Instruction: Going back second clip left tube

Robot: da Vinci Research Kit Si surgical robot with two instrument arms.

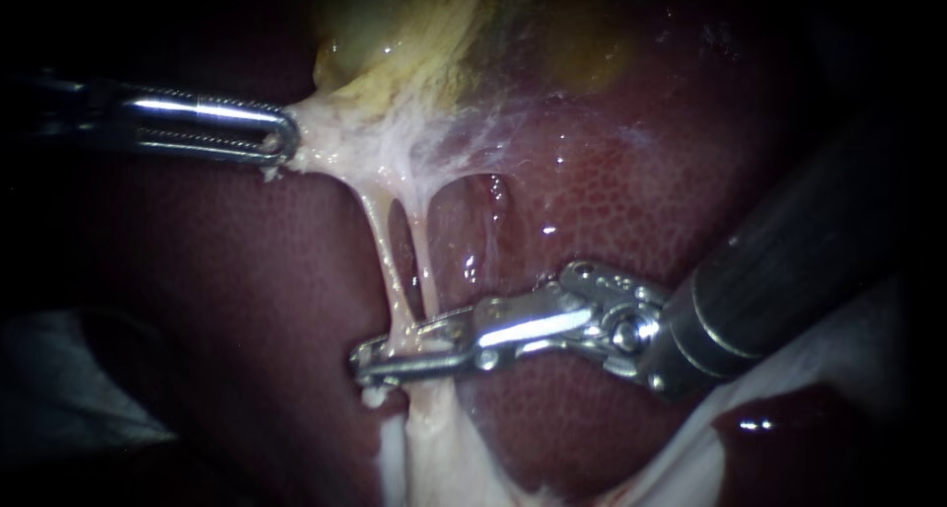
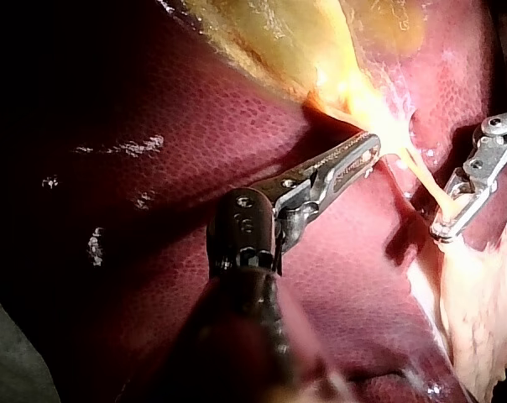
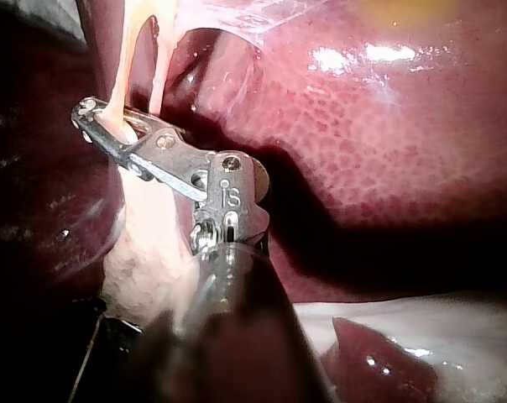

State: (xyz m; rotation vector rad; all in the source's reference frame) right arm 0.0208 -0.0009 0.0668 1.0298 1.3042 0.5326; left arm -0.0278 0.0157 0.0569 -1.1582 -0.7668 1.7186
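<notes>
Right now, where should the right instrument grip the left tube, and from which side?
Likely the left tube's stretch between the right instrument's jaws, from the right, crosswise: it runs upright, taut under the tissue the left instrument holds, a gap parting it from the right tube.

Thin pale left tube (image 1: 381,253), taut

Endoscope view: centre lit, edges and corners black. Hard glare on left instrument (image 1: 281,142) and right instrument (image 1: 370,364); wet glints on liver (image 1: 612,201). Left wrist view: tissue (image 2: 379,117) overexposed. Right wrist view: deep shadow under liver fold.
</notes>
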